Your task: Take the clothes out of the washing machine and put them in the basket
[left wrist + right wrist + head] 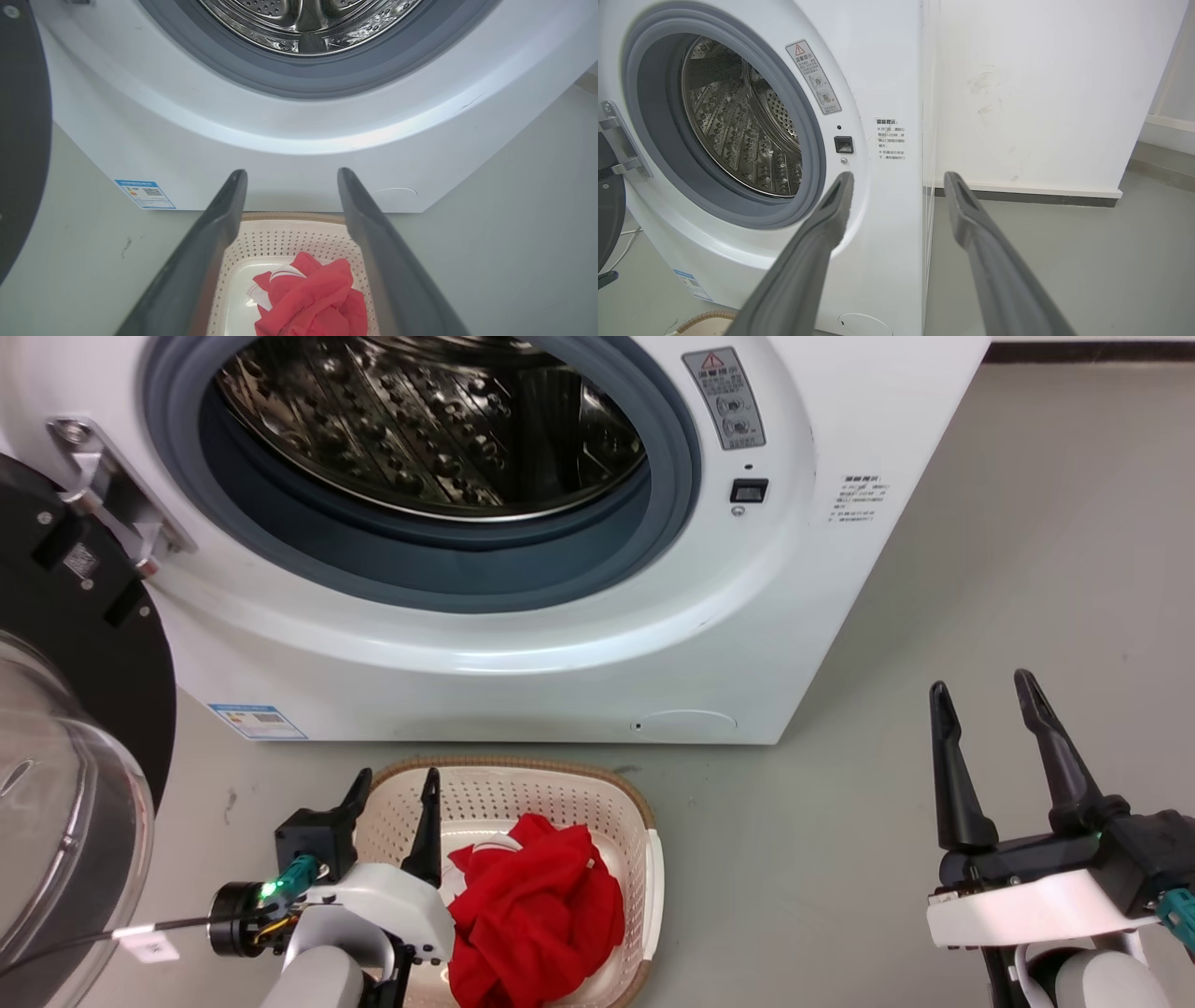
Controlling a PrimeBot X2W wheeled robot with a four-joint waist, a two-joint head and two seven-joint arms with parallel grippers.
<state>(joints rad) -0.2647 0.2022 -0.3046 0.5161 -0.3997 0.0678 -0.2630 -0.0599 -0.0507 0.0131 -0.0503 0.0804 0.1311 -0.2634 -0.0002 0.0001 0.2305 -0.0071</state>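
The clothes (541, 905) were piled in the basket (546, 798). Fingers of the left gripper (397, 777) and right gripper (979, 684) were spread apart, nothing grasped.

Washing machine (579, 653) mouth unobstructed, its door (89, 653) jutting at left

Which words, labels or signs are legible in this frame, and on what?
"温馨提示:" heads the printed note on the washing machine front; lines below too small.
Grey sticker: red warning triangle; text too small.
Blue label: unreadable.
QR sticker on the door: no words readable.
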